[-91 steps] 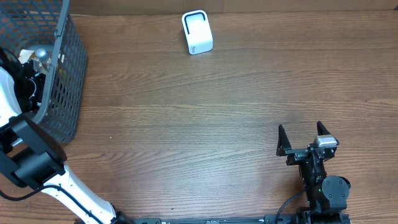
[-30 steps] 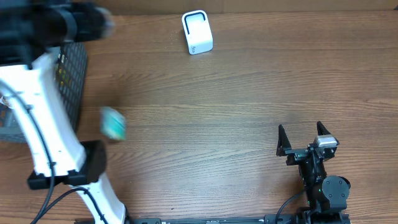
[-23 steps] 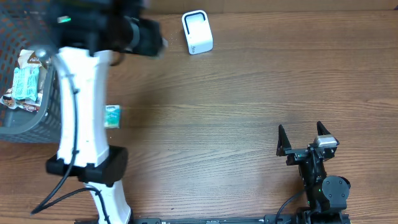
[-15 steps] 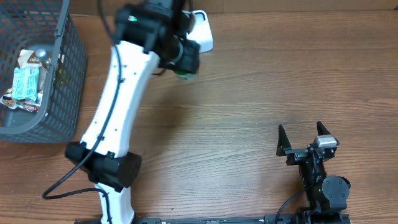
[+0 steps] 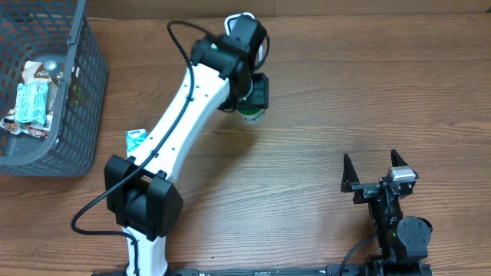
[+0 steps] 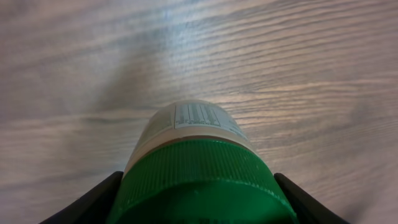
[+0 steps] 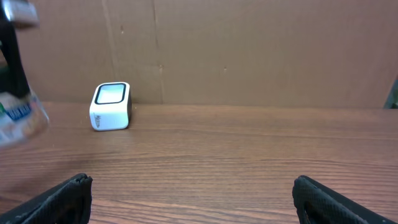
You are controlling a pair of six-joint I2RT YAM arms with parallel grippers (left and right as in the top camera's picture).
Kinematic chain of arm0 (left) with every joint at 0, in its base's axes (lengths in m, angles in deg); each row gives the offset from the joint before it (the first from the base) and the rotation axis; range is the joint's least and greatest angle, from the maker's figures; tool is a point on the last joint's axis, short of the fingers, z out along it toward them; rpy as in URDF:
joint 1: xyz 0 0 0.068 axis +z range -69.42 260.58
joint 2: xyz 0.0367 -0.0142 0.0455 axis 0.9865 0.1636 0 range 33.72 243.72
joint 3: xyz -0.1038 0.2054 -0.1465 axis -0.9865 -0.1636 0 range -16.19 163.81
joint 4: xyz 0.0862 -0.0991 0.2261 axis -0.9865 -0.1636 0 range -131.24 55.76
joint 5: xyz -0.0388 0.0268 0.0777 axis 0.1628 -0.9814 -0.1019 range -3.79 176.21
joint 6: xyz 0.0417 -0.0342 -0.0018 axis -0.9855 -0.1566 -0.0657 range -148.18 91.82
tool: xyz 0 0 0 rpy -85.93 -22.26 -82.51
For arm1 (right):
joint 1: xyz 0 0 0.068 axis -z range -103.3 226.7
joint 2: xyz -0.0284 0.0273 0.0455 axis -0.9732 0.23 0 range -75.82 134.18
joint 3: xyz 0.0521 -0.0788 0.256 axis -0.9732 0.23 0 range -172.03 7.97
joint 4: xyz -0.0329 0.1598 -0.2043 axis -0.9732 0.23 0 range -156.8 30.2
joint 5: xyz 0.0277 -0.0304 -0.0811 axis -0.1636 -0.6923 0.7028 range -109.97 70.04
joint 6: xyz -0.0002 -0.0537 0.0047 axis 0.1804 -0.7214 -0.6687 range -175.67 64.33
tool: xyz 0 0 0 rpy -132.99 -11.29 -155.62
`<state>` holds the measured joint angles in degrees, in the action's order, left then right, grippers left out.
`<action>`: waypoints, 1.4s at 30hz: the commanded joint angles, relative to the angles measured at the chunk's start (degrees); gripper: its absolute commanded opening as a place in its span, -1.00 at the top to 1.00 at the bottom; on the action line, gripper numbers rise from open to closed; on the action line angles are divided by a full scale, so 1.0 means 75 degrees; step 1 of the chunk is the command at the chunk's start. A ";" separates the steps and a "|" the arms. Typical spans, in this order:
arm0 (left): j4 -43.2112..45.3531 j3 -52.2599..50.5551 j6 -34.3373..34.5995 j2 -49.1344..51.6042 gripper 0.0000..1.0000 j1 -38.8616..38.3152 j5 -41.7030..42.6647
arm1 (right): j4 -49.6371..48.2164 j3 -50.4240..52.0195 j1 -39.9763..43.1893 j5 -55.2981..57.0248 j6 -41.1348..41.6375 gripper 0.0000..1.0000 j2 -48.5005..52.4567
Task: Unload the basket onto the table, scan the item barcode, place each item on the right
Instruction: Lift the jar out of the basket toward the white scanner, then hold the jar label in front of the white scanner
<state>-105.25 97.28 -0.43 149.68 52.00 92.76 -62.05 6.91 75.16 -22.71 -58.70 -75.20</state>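
Note:
The item is a white jar with a green ribbed lid (image 6: 198,167), and printed label text shows on its far side. My left gripper (image 5: 250,106) is shut on it, one black finger (image 6: 87,202) at each side of the lid. It hangs over the table just in front of the white scanner (image 5: 236,18), whose window faces me (image 7: 111,106). The jar shows as a pale blur at the left edge (image 7: 17,118) of the right wrist view. No barcode is clearly visible. My right gripper (image 5: 376,167) stands open and empty at the lower right.
A dark mesh basket (image 5: 80,115) with several packets stands at the far left. A small teal packet (image 5: 136,140) lies on the table beside it, next to the left arm. Cardboard (image 7: 249,50) closes off the back of the table.
The left arm has swung from the basket rightwards to the scanner, carrying the jar. A teal packet has landed on the table beside the basket. The right arm is unmoved.

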 commanded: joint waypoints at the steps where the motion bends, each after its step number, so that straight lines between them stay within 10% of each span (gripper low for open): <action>1: 0.0431 -0.0609 0.1020 -0.0119 0.37 -0.0149 -0.0105 | -0.0015 0.0082 -0.0038 0.0020 -0.0006 -1.00 -0.0061; 42: 0.2215 -0.1926 0.2078 0.0254 0.39 -0.1445 -0.1751 | -0.0015 0.0082 -0.0038 0.0017 -0.0006 -1.00 -0.0061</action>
<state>-89.36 84.82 11.33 151.32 42.19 83.32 -62.00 6.91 75.16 -22.71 -58.68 -75.20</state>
